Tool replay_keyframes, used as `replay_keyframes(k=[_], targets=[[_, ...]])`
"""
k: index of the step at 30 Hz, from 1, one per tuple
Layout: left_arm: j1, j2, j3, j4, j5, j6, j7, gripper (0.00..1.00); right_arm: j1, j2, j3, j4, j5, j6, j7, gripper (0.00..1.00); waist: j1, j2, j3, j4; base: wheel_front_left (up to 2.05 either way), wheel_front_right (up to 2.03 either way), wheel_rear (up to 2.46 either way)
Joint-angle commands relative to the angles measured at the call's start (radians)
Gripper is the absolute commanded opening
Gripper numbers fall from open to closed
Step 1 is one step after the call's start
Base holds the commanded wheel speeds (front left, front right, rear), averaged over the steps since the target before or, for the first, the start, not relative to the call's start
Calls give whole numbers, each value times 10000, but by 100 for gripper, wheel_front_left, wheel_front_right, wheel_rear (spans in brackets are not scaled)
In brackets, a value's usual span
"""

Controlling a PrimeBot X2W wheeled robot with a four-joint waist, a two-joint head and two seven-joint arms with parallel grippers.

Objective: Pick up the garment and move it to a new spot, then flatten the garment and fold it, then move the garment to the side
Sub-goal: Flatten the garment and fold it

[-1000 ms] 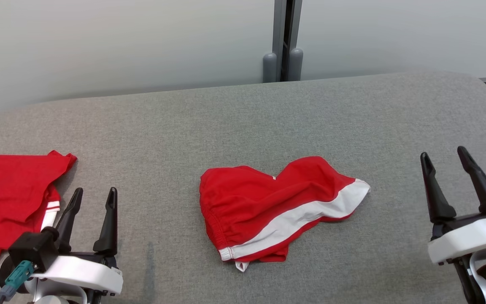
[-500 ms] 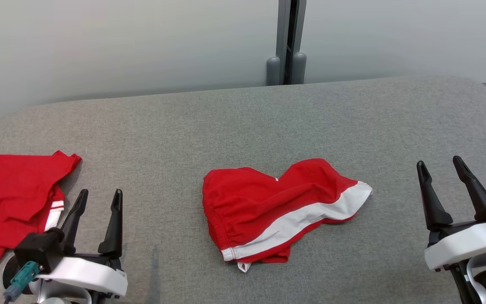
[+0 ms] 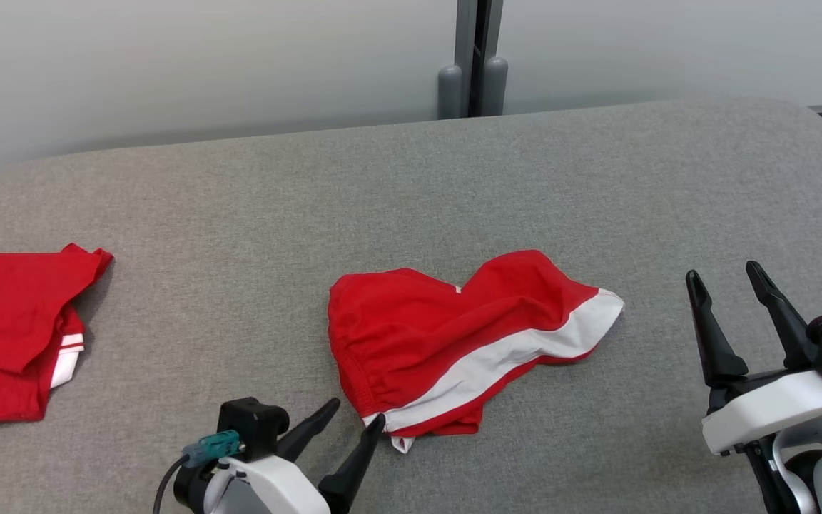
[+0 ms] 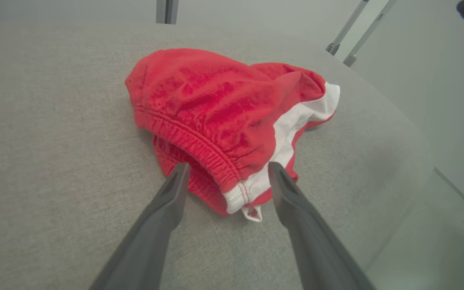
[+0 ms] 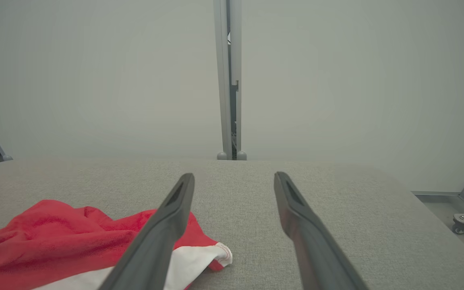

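The garment point(image 3: 454, 335) is a pair of red shorts with a white side stripe, lying crumpled at the middle of the grey table point(image 3: 382, 185). My left gripper point(image 3: 356, 415) is open at the garment's near-left corner, one fingertip above the waistband end. In the left wrist view the elastic waistband corner of the garment point(image 4: 224, 117) lies between the open fingers of the left gripper point(image 4: 228, 173). My right gripper point(image 3: 725, 275) stands open to the right of the garment, apart from it. The right wrist view shows the garment point(image 5: 67, 241) at the lower left, beside the right gripper point(image 5: 234, 175).
A second red garment point(image 3: 4, 335) with white trim lies at the table's left edge. A pale wall and a grey post point(image 3: 474, 57) stand behind the table. The table's right edge curves away at the far right, with floor beyond.
My left gripper has swung right, from beside the left red garment to the shorts' near-left corner. The head camera has shifted slightly. The right gripper has stayed open, almost still.
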Motion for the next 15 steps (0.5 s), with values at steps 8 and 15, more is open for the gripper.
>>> replay_keyframes(k=[8, 15], targets=[[-272, 252, -670, 398, -728, -216, 745, 100, -278, 18, 69, 183, 59, -3, -157, 100, 0, 0, 474, -445, 0, 0, 0], [-464, 499, -925, 356, -1024, -238, 541, 0, -359, 42, -9, 299, 59, -3, -217, 100, 0, 0, 615, -540, 0, 0, 0]])
